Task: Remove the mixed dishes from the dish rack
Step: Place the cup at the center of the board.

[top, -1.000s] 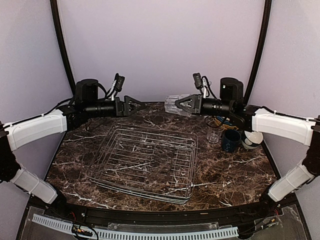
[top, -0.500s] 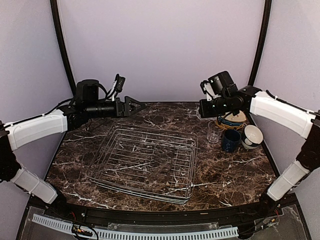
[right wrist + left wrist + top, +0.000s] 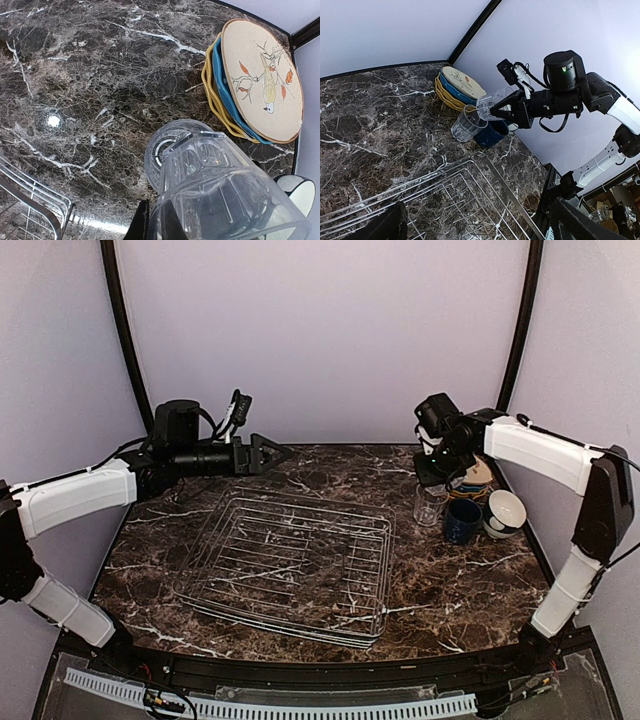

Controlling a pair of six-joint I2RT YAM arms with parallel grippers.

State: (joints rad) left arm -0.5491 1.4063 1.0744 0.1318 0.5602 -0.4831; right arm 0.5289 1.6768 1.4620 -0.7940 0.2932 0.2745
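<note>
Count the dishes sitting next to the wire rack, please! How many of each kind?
Plates: 3, yellow plate, blue plate and cream plate
Glasses: 2, standing glass and held glass
Mugs: 1, blue mug
Bowls: 1 showing, pale bowl
Total: 7

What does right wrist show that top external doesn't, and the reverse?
Right wrist only: the held glass close up in the right gripper, and the bird-and-branch picture on the top plate of the stack.
Top external only: the whole rack with no dishes in it, and the left gripper hovering above the table beyond the rack's far edge.
Shared: the standing glass on the table, the bowl, and a corner of the rack.
</note>
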